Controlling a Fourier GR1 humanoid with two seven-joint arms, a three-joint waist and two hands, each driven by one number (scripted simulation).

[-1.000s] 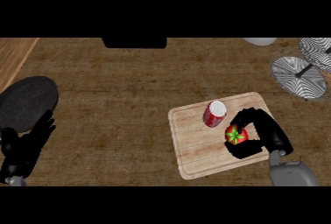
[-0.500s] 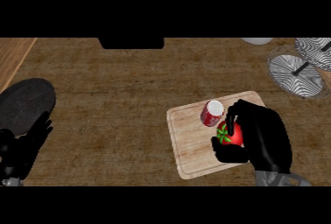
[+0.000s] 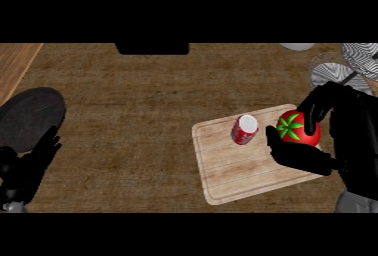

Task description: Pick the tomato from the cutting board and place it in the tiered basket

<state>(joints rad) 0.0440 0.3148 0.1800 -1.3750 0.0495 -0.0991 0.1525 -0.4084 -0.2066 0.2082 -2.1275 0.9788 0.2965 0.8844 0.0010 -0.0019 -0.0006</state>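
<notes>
- Presently, the right hand [image 3: 332, 135] grasps the tomato [image 3: 297, 128], fingers curled over its far side and the thumb under its near side; the green stem faces up, so the fruit sits between them where it cannot roll out.
- Beneath the right hand lies the cutting board [image 3: 236, 175]; the tomato appears lifted above the board's far right corner, though its height cannot be told for certain from this steep view.
- Just left of the held tomato stands a red can [image 3: 244, 129], upright on the board and apart from the fingers; it needs no handling, and a lift straight up would likely avoid it.
- Beyond the right hand, up and to its right, shows the tiered basket [image 3: 347, 67], its striped trays partly cut off by the view's edge; the carry should go that way.
- Far to the left, the left hand [image 3: 26, 167] rests released, fingers up, beside a dark round plate [image 3: 29, 117].
</notes>
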